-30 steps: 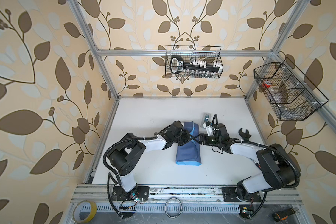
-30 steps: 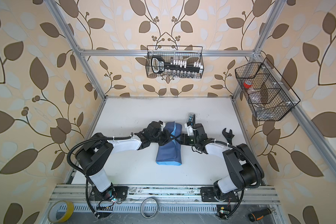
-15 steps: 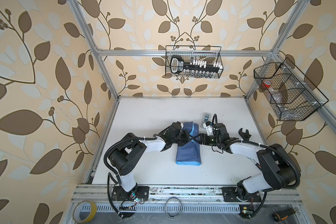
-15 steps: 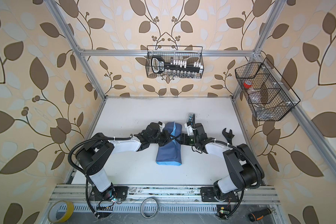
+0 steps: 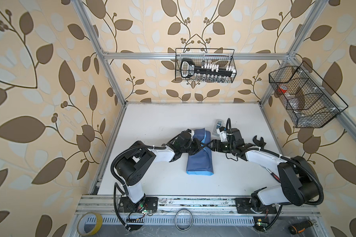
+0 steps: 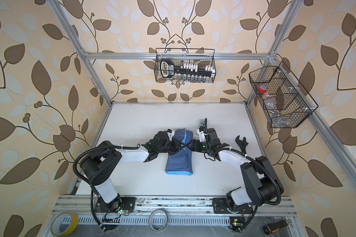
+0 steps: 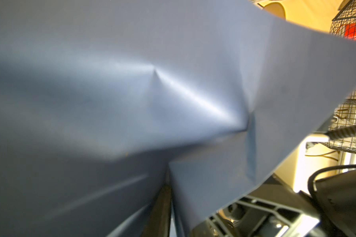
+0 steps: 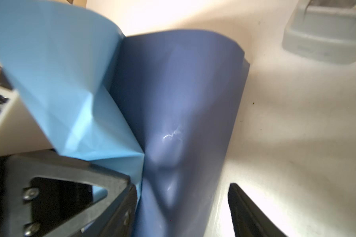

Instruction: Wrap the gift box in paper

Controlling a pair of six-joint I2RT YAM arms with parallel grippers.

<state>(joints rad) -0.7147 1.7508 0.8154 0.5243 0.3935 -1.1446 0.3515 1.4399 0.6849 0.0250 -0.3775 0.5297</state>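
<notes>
- Up front, one roll of yellow tape (image 5: 98, 220) and one screwdriver (image 5: 296, 229) lie off the worktop, apparently parked clear of the arms.
- At mid-table (image 5: 162, 123), the paper (image 5: 199, 160), a single sheet, lies folded into one long bundle, slate side out and sky blue along its near edge. The gift box is nowhere visible and is presumably enclosed in the fold.
- Two arms meet over the bundle's far half from opposite sides, seemingly to pin the overlapping flaps where a seam would go.
- Seen in its wrist view, the right gripper (image 8: 181, 184) has its fingers spread wide astride a raised fold, clamping nothing; bare table shows beside one finger.
- Paper fills the wrist view of the left gripper (image 5: 201, 147), so whether its fingers pinch the sheet cannot be told.
- Just beyond stands one tape dispenser (image 5: 218, 127), likely for easy reach, with one wrench (image 5: 259, 141) lying nearby.
- Farthest back, two wire baskets (image 5: 205, 49) (image 5: 317, 117) hang on the walls.
</notes>
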